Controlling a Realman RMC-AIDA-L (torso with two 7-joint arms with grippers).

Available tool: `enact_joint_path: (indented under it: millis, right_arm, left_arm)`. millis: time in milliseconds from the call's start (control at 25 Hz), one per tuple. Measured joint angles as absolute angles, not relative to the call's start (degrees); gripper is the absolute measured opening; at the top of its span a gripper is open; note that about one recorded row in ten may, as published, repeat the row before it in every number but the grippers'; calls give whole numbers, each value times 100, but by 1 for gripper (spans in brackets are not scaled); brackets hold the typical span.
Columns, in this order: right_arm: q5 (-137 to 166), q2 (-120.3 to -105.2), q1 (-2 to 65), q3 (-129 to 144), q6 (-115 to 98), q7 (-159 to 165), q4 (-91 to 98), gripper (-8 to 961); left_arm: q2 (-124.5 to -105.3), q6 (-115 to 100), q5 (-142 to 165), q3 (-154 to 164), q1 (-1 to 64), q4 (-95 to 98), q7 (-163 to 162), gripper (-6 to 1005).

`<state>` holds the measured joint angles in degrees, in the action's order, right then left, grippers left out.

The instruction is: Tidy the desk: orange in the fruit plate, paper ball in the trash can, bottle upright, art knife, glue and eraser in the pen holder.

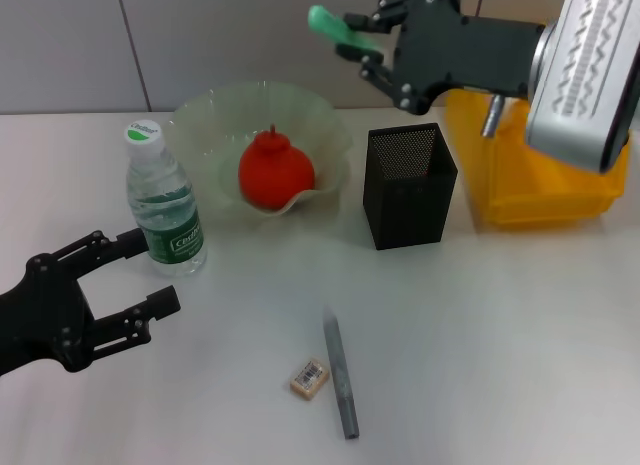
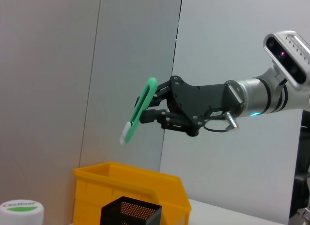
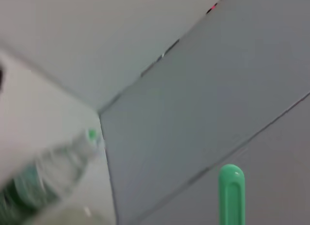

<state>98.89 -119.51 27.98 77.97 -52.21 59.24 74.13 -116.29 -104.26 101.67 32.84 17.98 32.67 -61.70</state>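
Note:
My right gripper (image 1: 355,40) is raised above the black mesh pen holder (image 1: 408,185) and is shut on a green glue stick (image 1: 325,23) with a white tip (image 2: 127,134). The orange (image 1: 275,172) lies in the pale-green fruit plate (image 1: 215,110). To the plate's left the bottle (image 1: 165,210) stands upright. My left gripper (image 1: 150,273) is open well above the desk (image 1: 500,335), just in front of the bottle. The grey art knife (image 1: 340,375) and the tan eraser (image 1: 310,377) lie side by side on the near desk. No paper ball is in view.
The yellow trash can (image 1: 540,185) stands right of the pen holder, under my right arm. A grey panelled wall runs behind the desk.

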Motion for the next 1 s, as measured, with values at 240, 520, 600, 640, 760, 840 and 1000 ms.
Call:
enact_joint_path:
  millis: [240, 520, 600, 640, 760, 840, 1000]
  right_arm:
    - [10481, -11952, 2614, 7814, -4563, 4021, 7821, 233]
    - [10725, -11954, 2354, 8304, -3806, 1744, 7830, 240]
    - [10722, -11956, 2318, 8392, -3647, 1394, 7766, 242]
    - [10716, -11959, 2285, 8473, -3513, 1077, 7720, 242]
    - [10709, -11961, 2165, 8696, -3177, 305, 7651, 245]
    - [10707, -11961, 2071, 8891, -2848, -199, 7625, 247]
    - [10705, -11948, 1932, 9325, -2183, -1010, 7592, 251]
  left_arm:
    - [-11748, -10332, 10136, 3109, 1815, 3284, -6031, 811]
    - [-11825, -10183, 10128, 2952, 1843, 3273, -5745, 811]
    - [-11834, -10151, 10126, 2943, 1847, 3273, -5727, 811]
    - [-11838, -10126, 10126, 2942, 1850, 3267, -5701, 811]
    - [-11842, -10079, 10061, 2935, 1854, 3158, -5503, 811]
    - [-11836, -10061, 9958, 2932, 1855, 3058, -5337, 811]
    - [-11831, -10055, 9852, 2932, 1832, 3004, -5223, 811]
